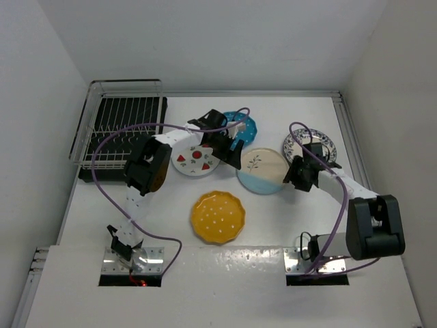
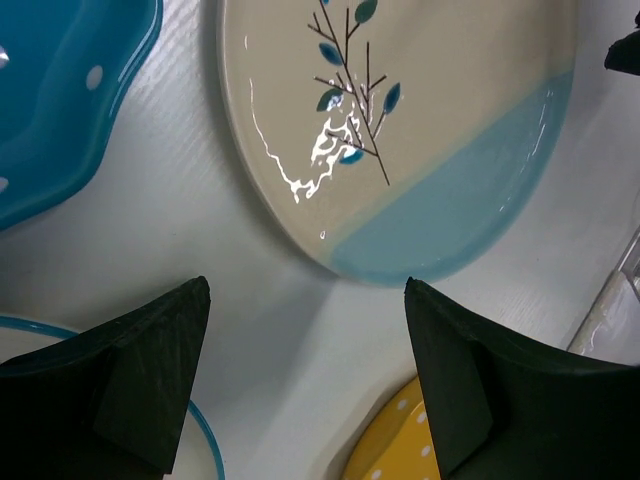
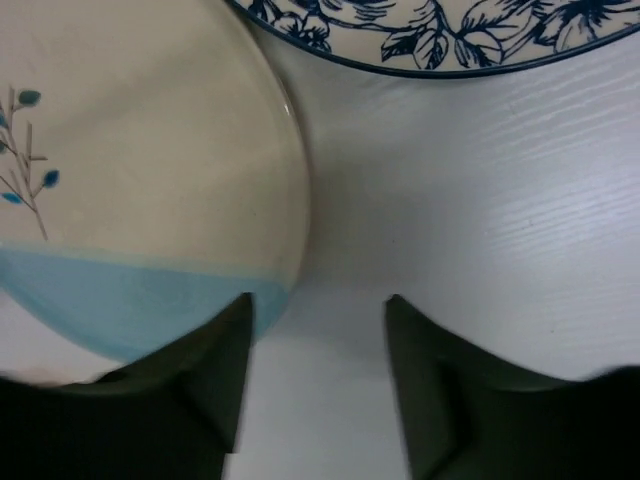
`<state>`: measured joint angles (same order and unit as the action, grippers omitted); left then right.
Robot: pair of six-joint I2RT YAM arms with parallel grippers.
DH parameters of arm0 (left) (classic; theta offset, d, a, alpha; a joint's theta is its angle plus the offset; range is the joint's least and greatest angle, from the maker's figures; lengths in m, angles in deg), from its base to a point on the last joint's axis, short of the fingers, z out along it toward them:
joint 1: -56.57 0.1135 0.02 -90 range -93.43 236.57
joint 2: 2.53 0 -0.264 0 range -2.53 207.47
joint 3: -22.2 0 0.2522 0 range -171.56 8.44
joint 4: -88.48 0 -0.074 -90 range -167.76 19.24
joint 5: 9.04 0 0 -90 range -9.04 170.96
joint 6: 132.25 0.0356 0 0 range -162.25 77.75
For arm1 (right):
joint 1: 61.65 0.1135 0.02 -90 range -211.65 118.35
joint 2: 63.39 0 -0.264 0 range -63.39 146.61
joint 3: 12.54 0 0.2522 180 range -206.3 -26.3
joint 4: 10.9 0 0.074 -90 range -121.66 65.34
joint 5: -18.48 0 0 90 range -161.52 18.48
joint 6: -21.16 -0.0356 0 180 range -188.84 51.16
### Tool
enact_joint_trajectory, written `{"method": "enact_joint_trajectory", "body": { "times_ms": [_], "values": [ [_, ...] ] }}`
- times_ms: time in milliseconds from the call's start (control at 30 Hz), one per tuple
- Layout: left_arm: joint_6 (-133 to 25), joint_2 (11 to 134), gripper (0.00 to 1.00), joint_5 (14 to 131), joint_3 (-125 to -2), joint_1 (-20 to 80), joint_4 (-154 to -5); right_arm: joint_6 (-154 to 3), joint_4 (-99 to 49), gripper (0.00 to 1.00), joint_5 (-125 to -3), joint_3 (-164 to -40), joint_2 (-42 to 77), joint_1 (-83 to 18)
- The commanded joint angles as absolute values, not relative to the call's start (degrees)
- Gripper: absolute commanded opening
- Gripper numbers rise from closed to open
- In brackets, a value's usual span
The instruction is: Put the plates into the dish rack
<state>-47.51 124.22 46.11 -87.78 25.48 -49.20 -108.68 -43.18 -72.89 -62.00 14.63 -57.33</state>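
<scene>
Glossy cream-and-blue plate (image 1: 263, 171) is lying flat on the white table (image 1: 273, 222), scalloped yellow plate (image 1: 218, 217) nearby, silver wire rack (image 1: 123, 133) sitting far left. Left gripper (image 2: 305, 385) is hovering wide open at the cream plate's rim; right gripper (image 3: 318, 370) half open, holding nothing.

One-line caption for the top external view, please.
Left gripper and right gripper, both open, flank the sprig plate; dish rack holds no plates.
</scene>
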Motion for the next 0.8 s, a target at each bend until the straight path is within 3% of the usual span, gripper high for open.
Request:
{"method": "enact_joint_trajectory", "body": {
  "times_ms": [0,67,100,167,300,400,600,700,767],
  "values": [
    [-48.8,122.5,0.83,45.9,-90.4,25.5,-51.2,-109.0,-41.5,0.62,-76.2,-63.7,10.7,-58.8],
    [-48.2,121.6,0.83,46.9,-90.4,25.5,-51.2,-114.6,-41.4,0.84,-79.4,-62.4,8.3,-61.0],
    [-48.2,120.5,0.83,46.9,-90.4,26.2,-51.2,-116.7,-40.7,0.90,-81.8,-62.0,7.2,-63.6],
    [-47.6,119.5,0.83,47.5,-90.4,26.9,-51.2,-121.6,-37.8,0.94,-82.7,-60.3,6.3,-67.9],
    [-47.1,117.2,0.83,47.5,-90.4,28.5,-50.5,-127.5,-34.2,0.94,-77.9,-61.0,12.2,-78.1],
    [-46.5,115.8,0.83,47.5,-88.9,29.8,-50.0,-128.1,-27.9,0.86,-69.8,-61.7,17.7,-82.3],
    [-45.9,112.3,0.83,47.5,-87.2,30.3,-49.5,-131.2,-22.7,0.75,-69.1,-65.2,29.5,-83.1],
    [-45.4,110.9,0.83,48.0,-87.2,30.9,-49.5,-131.9,-21.2,0.64,-69.2,-66.5,33.6,-83.7],
    [-44.9,110.3,0.83,48.0,-87.2,30.9,-49.5,-133.1,-22.4,0.48,-68.9,-67.2,36.8,-84.4]
  ]
}}
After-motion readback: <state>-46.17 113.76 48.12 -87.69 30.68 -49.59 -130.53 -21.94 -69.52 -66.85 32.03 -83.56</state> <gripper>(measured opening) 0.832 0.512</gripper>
